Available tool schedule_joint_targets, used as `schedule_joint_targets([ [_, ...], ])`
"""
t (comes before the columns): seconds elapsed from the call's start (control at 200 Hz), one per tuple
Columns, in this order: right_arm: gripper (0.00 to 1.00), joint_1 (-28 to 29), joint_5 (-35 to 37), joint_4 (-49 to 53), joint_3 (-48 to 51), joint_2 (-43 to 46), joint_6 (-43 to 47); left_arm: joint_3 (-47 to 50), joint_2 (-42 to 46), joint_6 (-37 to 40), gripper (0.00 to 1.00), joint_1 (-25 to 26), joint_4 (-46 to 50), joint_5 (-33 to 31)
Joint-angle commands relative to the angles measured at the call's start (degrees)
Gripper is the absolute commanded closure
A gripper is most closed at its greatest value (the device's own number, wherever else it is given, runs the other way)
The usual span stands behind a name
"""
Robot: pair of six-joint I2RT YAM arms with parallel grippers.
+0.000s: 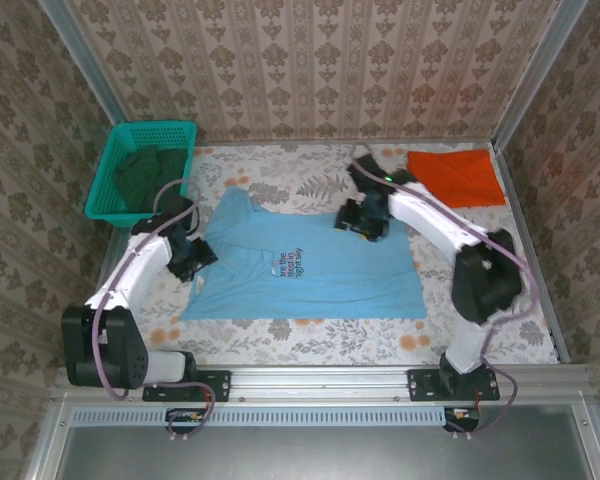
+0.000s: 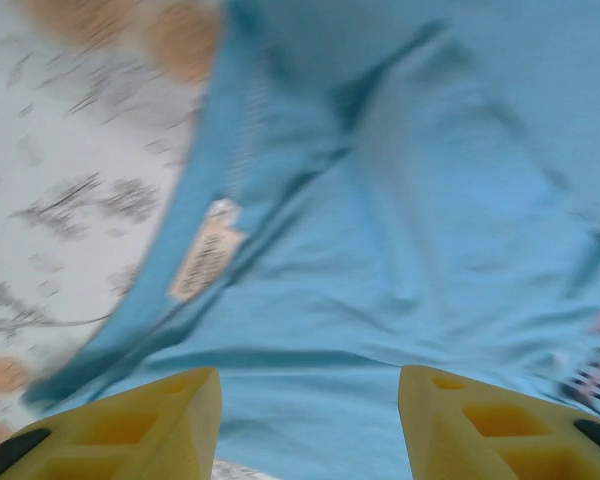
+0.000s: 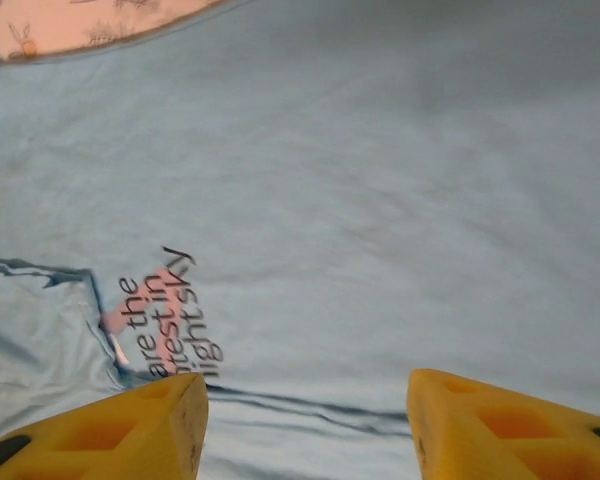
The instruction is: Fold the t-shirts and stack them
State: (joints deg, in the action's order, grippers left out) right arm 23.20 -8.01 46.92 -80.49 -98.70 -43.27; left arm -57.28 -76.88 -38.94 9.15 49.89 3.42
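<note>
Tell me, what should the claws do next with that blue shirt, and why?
Probably lower the left claw and pinch the edge of the blue shirt by its label. That claw and the right claw both hang open above the shirt, which lies spread out, while the orange shirt already sits folded.

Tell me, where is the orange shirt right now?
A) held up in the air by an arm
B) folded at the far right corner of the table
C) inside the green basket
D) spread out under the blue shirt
B: the orange t-shirt lies folded flat at the far right corner of the table, apart from the light-blue t-shirt and across from the green basket.
</note>
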Motion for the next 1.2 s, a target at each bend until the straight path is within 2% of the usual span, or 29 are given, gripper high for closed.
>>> schedule_joint_targets([
  [0.0, 0.48, -3.33, -0.11, -3.63, 13.80, 8.31, -4.12, -2.94, -3.83, 4.48, 0.50, 3.69, 1.54, 3.44],
  [0.17, 0.57, -6.53, -1.20, -8.27, 33.52, 22.04, -9.56, 0.40, -9.20, 4.88, 0.56, 6.19, -1.35, 7.81],
  [0.34, 0.65, -8.13, -2.27, -12.23, 44.87, 25.86, -14.13, 6.24, -13.64, 3.96, 0.57, 6.62, -4.72, 8.29],
  [0.515, 0.68, -8.91, -1.95, -11.27, 49.66, 24.28, -16.62, 10.76, -16.96, 2.53, 0.58, 6.74, -5.43, 6.82],
  [0.675, 0.68, -8.88, -4.82, -10.36, 54.49, 25.14, -18.40, 13.14, -14.93, 0.41, 0.57, 8.15, -2.82, 4.70],
  [0.975, 0.69, -8.23, -9.41, -5.27, 56.91, 34.02, -22.70, 16.41, -10.13, -1.42, 0.57, 9.31, 1.22, 3.27],
  [1.195, 0.69, -8.17, -9.11, 1.77, 59.00, 41.14, -25.15, 16.73, -7.61, -1.86, 0.56, 9.88, 3.26, 3.66],
])
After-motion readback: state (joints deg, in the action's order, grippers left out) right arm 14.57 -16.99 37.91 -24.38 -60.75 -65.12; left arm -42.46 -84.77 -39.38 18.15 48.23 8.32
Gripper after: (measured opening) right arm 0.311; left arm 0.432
